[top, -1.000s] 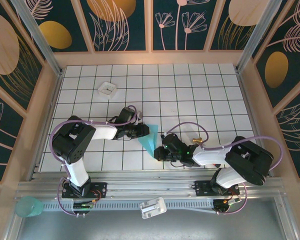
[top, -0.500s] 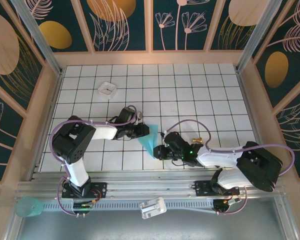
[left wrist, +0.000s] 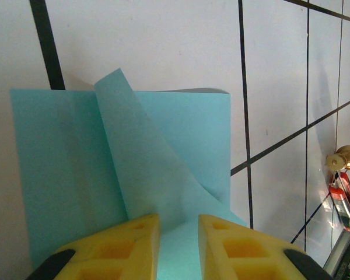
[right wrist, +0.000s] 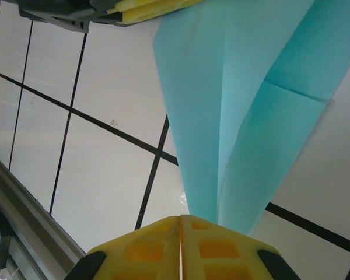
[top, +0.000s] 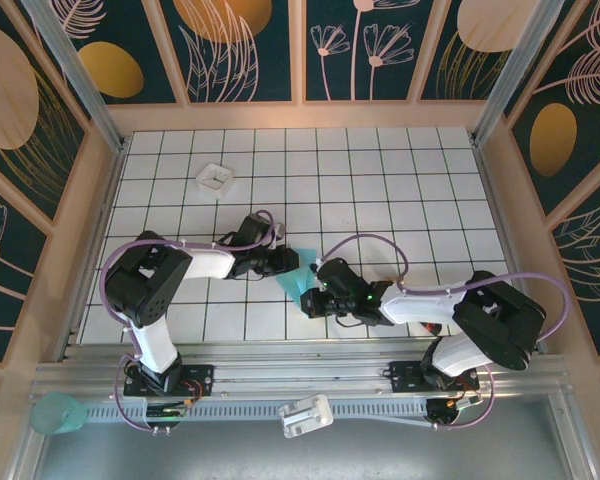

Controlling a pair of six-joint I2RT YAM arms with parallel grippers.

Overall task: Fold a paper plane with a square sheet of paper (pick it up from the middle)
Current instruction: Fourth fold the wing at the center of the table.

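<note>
Turquoise and only half folded, the paper plane lies on the white grid table near its front edge, between the two grippers. From above, the wrists cover much of it and a slim wedge is all that can be made out between the left gripper and the right gripper.

In the left wrist view the frame cuts off the near edge of the paper plane. A loose flap rises and runs down into the narrow gap between the left gripper's yellow fingers; whether they pinch the paper or merely rest on it cannot be told. In the right wrist view the paper plane narrows toward the right gripper, whose pads are pressed tight together. The tip meets them, but any nip is hidden.

A brass knob and a red-and-black tool sit blurred at the left wrist view's right edge. Rearward the tiles lie open up to the small white tray, well apart at back left. Pale wooden walls bound three sides.
</note>
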